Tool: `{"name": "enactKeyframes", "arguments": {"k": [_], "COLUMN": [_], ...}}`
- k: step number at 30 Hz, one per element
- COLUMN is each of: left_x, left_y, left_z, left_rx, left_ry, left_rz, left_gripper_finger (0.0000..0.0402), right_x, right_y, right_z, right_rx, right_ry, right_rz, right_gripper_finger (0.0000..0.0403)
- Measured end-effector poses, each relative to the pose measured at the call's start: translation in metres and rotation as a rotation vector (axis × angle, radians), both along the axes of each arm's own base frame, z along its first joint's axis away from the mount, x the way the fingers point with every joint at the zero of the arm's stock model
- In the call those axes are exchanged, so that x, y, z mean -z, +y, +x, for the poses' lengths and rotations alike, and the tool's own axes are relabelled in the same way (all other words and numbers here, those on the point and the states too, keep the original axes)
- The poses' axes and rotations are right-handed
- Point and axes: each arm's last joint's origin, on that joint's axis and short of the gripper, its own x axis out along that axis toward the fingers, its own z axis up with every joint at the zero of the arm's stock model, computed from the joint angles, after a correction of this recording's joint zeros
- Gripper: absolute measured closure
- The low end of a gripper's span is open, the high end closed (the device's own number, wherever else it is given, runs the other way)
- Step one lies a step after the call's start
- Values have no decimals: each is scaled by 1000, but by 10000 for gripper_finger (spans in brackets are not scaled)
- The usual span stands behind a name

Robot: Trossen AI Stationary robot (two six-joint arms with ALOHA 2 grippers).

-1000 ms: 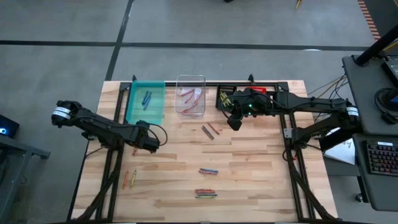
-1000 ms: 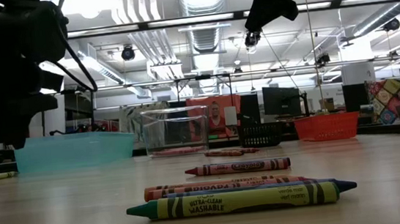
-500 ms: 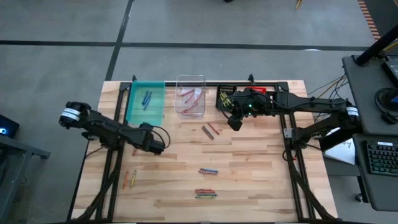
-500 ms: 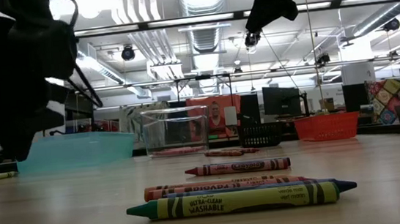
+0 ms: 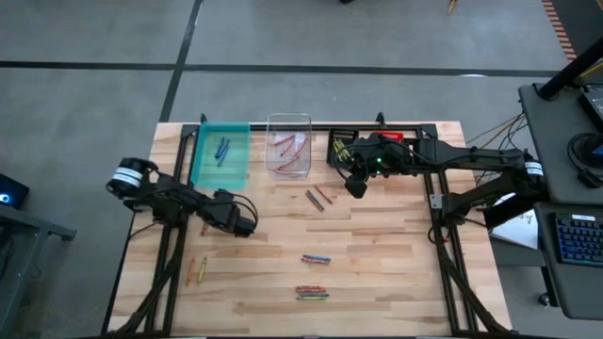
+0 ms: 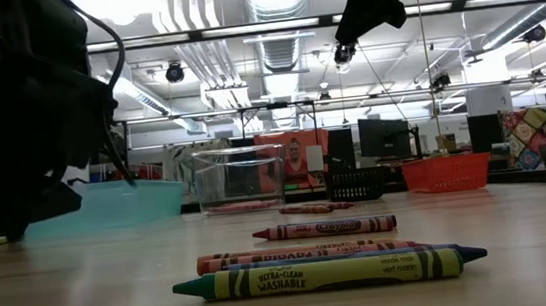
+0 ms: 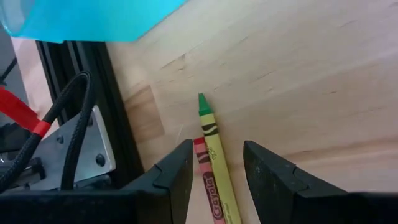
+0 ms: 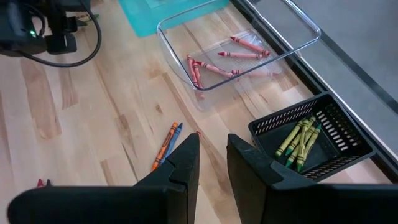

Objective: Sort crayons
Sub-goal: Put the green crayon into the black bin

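Observation:
My left gripper (image 7: 217,148) is open, low over the table's left part on the near side of the teal bin (image 5: 221,153). A green-tipped yellow crayon (image 7: 208,130) and a red crayon (image 7: 200,154) lie flat on the wood side by side, reaching in between its fingers; no touch shows. My right gripper (image 5: 355,184) hangs open and empty, high over the far middle by the black bin (image 5: 341,149). More crayons lie loose at the near middle (image 5: 312,293), the middle (image 5: 316,258), the far middle (image 5: 317,199) and the near left (image 5: 196,270).
The teal bin holds blue crayons, the clear bin (image 8: 230,53) red ones and the black bin (image 8: 305,140) yellow-green ones. A red bin (image 6: 446,172) stands at the far right. The dark frame rail (image 7: 118,143) runs close beside my left gripper.
My left gripper has sunk toward the table and shifted a little toward the table's right and near edges, its fingers tipping back toward the table's left edge. My right gripper has kept still, and no crayon has moved.

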Motion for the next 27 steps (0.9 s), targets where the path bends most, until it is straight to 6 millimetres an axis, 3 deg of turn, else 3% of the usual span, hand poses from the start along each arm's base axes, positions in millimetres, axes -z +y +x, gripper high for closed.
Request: {"name": "enactKeyframes", "arguments": {"k": [12, 15, 20, 27], "left_x": [2, -1, -3, -2], "left_y": [-1, -2, -1, 0], "left_z": [3, 6, 3, -2], "left_rx": [16, 17, -5, -26], "left_ry": [-13, -19, 5, 28], "left_rz": [-10, -10, 26, 43], "left_gripper_finger": [283, 306, 386, 398], "right_x": [0, 0, 0, 0], "right_y": [0, 0, 0, 0], "right_z": [0, 0, 0, 0], "right_rx": [0, 3, 3, 3], "right_ry": [0, -1, -1, -2], "right_rz": [0, 3, 3, 3], "right_gripper_finger": [330, 330, 330, 330]}}
